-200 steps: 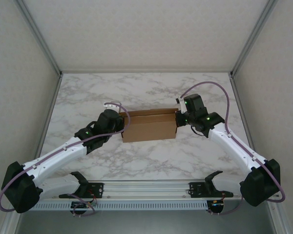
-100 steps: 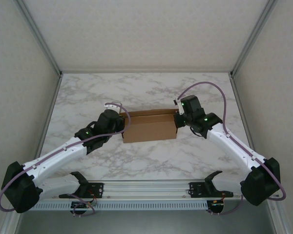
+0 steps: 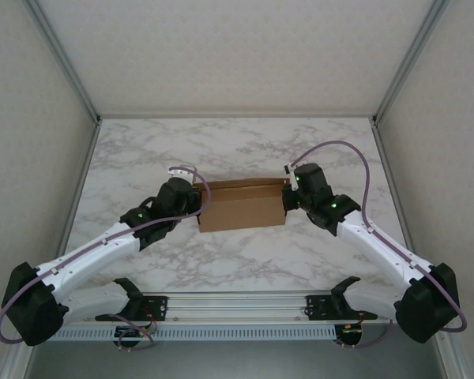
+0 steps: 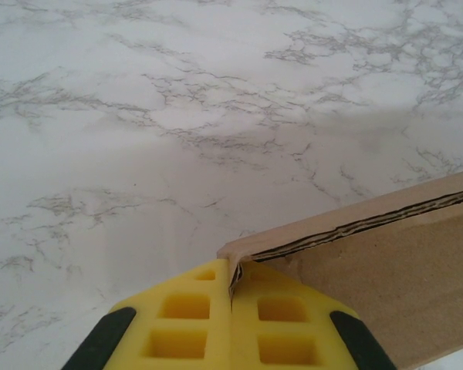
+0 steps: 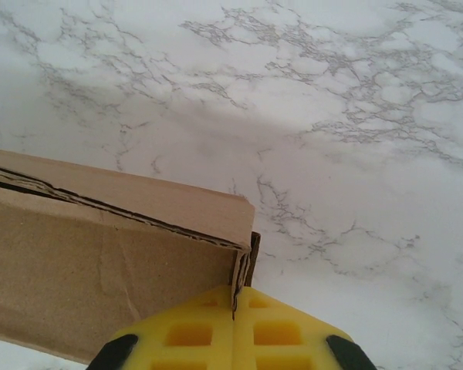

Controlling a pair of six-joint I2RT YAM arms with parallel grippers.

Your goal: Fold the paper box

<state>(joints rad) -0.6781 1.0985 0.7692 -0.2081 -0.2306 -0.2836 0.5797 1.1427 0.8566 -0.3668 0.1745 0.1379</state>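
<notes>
The box (image 3: 241, 207) sits mid worktop (image 3: 245, 150), nearly formed. Left fingers (image 4: 189, 308) pinch its 9 o'clock end wall, right fingers (image 5: 282, 331) the 3 o'clock one. Next, probably: tuck both ends home without creasing them.

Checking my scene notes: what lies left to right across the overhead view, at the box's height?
White-and-black left arm, jaws shut → plain brown corrugated cardboard paper box, pinched at both ends → white-and-black right arm, jaws shut.
</notes>
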